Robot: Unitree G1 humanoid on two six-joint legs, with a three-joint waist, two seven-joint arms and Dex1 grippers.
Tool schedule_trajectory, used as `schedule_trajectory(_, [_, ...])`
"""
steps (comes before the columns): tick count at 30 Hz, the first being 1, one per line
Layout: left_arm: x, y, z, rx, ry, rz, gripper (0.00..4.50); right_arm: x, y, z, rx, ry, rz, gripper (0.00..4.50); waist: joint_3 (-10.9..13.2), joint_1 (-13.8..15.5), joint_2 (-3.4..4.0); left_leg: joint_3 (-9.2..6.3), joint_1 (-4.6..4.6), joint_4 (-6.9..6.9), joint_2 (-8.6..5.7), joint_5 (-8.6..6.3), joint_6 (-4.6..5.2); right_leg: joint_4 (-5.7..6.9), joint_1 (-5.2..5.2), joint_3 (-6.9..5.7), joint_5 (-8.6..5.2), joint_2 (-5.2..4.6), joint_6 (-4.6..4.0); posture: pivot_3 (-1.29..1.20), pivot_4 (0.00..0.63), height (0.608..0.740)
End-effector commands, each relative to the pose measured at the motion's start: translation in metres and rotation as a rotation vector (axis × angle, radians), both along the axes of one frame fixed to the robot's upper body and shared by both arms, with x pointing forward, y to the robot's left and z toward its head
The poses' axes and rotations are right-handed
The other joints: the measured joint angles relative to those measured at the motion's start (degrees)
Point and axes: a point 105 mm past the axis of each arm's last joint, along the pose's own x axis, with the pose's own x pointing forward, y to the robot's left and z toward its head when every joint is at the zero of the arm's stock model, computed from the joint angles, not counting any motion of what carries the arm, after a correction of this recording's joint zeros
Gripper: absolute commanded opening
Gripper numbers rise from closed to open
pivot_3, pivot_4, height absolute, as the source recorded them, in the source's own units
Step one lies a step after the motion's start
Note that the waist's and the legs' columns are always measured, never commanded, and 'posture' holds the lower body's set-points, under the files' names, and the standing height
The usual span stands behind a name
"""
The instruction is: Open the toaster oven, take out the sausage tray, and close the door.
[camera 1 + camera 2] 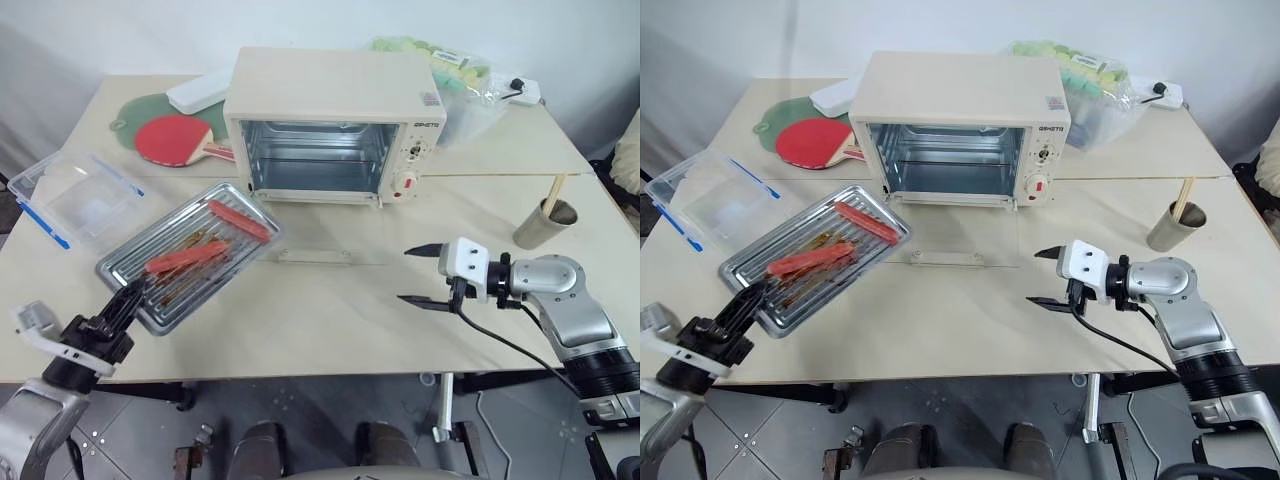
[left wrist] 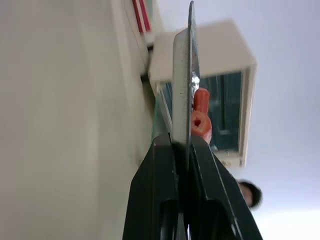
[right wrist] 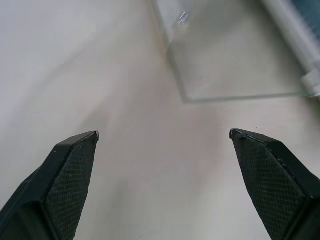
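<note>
While my left gripper point(image 1: 128, 296) pinches the near corner of the sausage tray point(image 1: 190, 255), its two black fingers point(image 2: 160, 195) are pressed together on the thin silver rim, one on each side. From my left wrist the tray runs edge-on away from the fingers, with a red sausage end point(image 2: 201, 114) just past them. My left arm reaches in low from the near left, the gripper pointing about level toward the tray. Two red sausages point(image 1: 238, 220) lie on the ribbed, grease-stained base, one farther from my fingers and one point(image 1: 186, 259) nearer. Whether the tray rests on the table point(image 1: 330, 315) or hangs just above it, I cannot tell.

Beyond the tray stands the toaster oven point(image 1: 335, 125), its cavity showing. Its door point(image 1: 325, 232) lies folded down flat on the table, with the bar handle point(image 1: 314, 256) at the edge nearest me. Small dark lettering sits on the right panel above the knobs point(image 1: 406, 183), too small for me to read.

My right gripper point(image 1: 423, 275) is spread wide with nothing between the fingers point(image 3: 70, 175), hovering over bare table to the right of the door. That arm comes in from the near right, bent, the gripper angled slightly down and leftward.

Left of the tray sits one clear plastic box point(image 1: 72, 197) with blue clips. Behind it lies one red paddle point(image 1: 176, 139). Well to the right of my right gripper stands one cup point(image 1: 545, 223) with a stick in it.
</note>
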Motion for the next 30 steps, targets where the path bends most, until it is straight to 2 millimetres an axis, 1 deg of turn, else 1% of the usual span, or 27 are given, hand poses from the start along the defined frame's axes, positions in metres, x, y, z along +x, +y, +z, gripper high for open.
schedule_trajectory(1, [-0.016, 0.011, 0.016, 0.025, -0.069, 0.104, 0.0, 0.007, 0.004, -0.002, -0.006, -0.054, 0.022, 4.24, 0.01, 0.09, 0.01, 0.0, 0.0, 0.01, 0.01, 0.0, 0.0, 0.0, 0.0, 0.0, 0.0, 0.0, 0.0, 0.0, 0.15, 0.74])
schedule_trajectory(3, [-0.021, 0.014, 0.015, 0.019, -0.065, 0.141, 0.0, 0.01, 0.006, -0.007, 0.002, -0.047, 0.03, 3.76, 0.01, 0.11, 0.01, 0.0, 0.0, 0.04, 0.01, 0.0, 0.0, 0.0, 0.0, 0.0, 0.0, 0.0, 0.0, 0.0, 0.15, 0.74])
schedule_trajectory(7, [-0.027, 0.022, 0.012, 0.007, -0.052, 0.209, 0.0, 0.01, 0.016, -0.014, 0.002, -0.045, 0.078, 2.41, -0.01, 0.29, -0.02, -0.02, 0.02, 0.1, 0.01, -0.01, 0.0, -0.02, 0.07, 0.0, 0.0, 0.0, -0.01, 0.0, 0.15, 0.74])
schedule_trajectory(10, [-0.028, 0.03, 0.01, -0.014, -0.039, 0.261, 0.0, 0.017, 0.032, -0.007, 0.047, -0.088, 0.102, 1.43, -0.02, 0.19, -0.03, -0.02, 0.03, 0.09, 0.02, -0.01, -0.01, -0.02, 0.06, -0.01, -0.01, 0.0, -0.02, 0.0, 0.15, 0.74])
schedule_trajectory(14, [-0.03, 0.036, 0.011, -0.026, -0.042, 0.303, 0.0, 0.021, 0.037, -0.002, 0.062, -0.111, 0.11, 0.05, -0.01, 0.1, -0.01, -0.01, 0.02, 0.07, 0.02, -0.01, -0.01, 0.0, 0.05, -0.01, -0.01, 0.01, -0.02, 0.0, 0.15, 0.74])
schedule_trajectory(17, [-0.033, 0.044, 0.008, -0.038, -0.033, 0.334, 0.0, 0.023, 0.038, 0.003, 0.061, -0.13, 0.12, 0.05, -0.01, 0.28, -0.02, -0.02, 0.01, 0.06, 0.02, -0.03, 0.0, -0.02, 0.05, -0.02, -0.01, 0.01, -0.02, 0.0, 0.15, 0.74])
schedule_trajectory(23, [-0.03, 0.042, 0.006, -0.052, -0.03, 0.329, 0.0, 0.028, 0.039, 0.024, 0.074, -0.199, 0.122, 0.05, -0.01, 0.19, -0.02, -0.03, 0.0, 0.08, 0.02, -0.03, 0.0, -0.02, 0.06, -0.02, -0.01, 0.01, -0.02, 0.0, 0.15, 0.74])
schedule_trajectory(27, [-0.028, 0.037, -0.001, -0.079, -0.014, 0.311, 0.0, 0.029, 0.042, 0.053, 0.085, -0.278, 0.134, 0.05, -0.01, -0.04, -0.02, -0.01, 0.01, 0.09, 0.03, -0.03, 0.0, 0.0, 0.05, -0.01, -0.01, 0.01, -0.02, 0.0, 0.15, 0.74])
schedule_trajectory(30, [-0.028, 0.034, -0.005, -0.09, -0.004, 0.3, 0.0, 0.029, 0.046, 0.081, 0.1, -0.347, 0.139, 0.05, -0.01, -0.69, -0.01, -0.02, 0.01, 0.09, 0.05, -0.02, 0.0, 0.02, 0.04, -0.01, -0.01, 0.03, -0.02, 0.0, 0.15, 0.74])
